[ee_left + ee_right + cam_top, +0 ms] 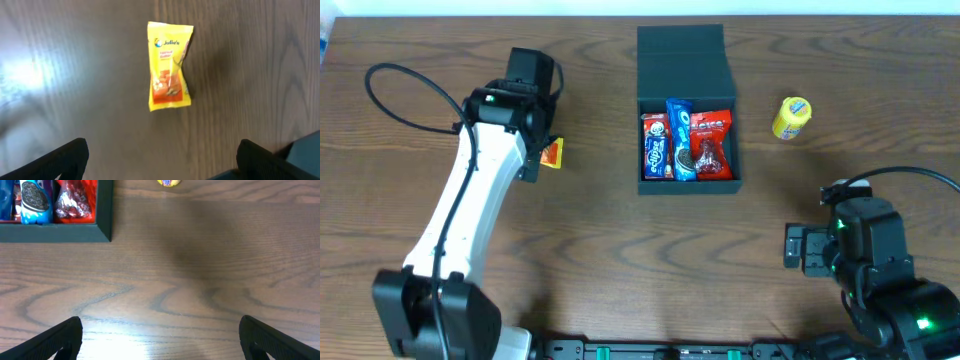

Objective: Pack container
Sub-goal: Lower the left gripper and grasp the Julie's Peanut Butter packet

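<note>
Yellow packet (169,67) beneath left end effector (162,161), yellow snack (792,118) right of container (680,60)

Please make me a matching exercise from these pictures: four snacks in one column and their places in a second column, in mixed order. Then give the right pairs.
Things:
1. Julie's packet
2. yellow can
3. red packet
4. blue cookie packet

Places:
A. inside the container, in the middle
B. on the table, right of the container
C. on the table, left of the container, near the left hand
D. inside the container, at its right side

Pairs: 1-C, 2-B, 3-D, 4-A
</note>
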Robot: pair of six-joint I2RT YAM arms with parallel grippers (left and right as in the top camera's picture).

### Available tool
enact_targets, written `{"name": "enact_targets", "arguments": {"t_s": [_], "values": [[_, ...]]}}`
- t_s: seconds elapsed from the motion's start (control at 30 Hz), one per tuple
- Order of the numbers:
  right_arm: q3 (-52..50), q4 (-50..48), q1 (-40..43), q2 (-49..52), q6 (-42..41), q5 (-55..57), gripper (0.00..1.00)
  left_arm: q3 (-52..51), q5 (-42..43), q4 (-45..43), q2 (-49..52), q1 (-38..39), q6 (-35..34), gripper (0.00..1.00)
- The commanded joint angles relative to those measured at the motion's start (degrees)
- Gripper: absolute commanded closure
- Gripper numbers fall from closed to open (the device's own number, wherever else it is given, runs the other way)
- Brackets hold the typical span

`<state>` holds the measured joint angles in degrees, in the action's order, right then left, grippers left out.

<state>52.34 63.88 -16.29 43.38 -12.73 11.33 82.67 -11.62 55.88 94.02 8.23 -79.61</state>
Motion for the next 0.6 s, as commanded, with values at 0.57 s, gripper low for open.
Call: {"name": "enact_targets", "arguments": {"t_s": [0.57], "values": [[0.1,0.1,0.9,-0.3,0.4,0.2,0.01,-0.2,8.7,-10.3,19.8,-6.6,8.1,0.04]]}}
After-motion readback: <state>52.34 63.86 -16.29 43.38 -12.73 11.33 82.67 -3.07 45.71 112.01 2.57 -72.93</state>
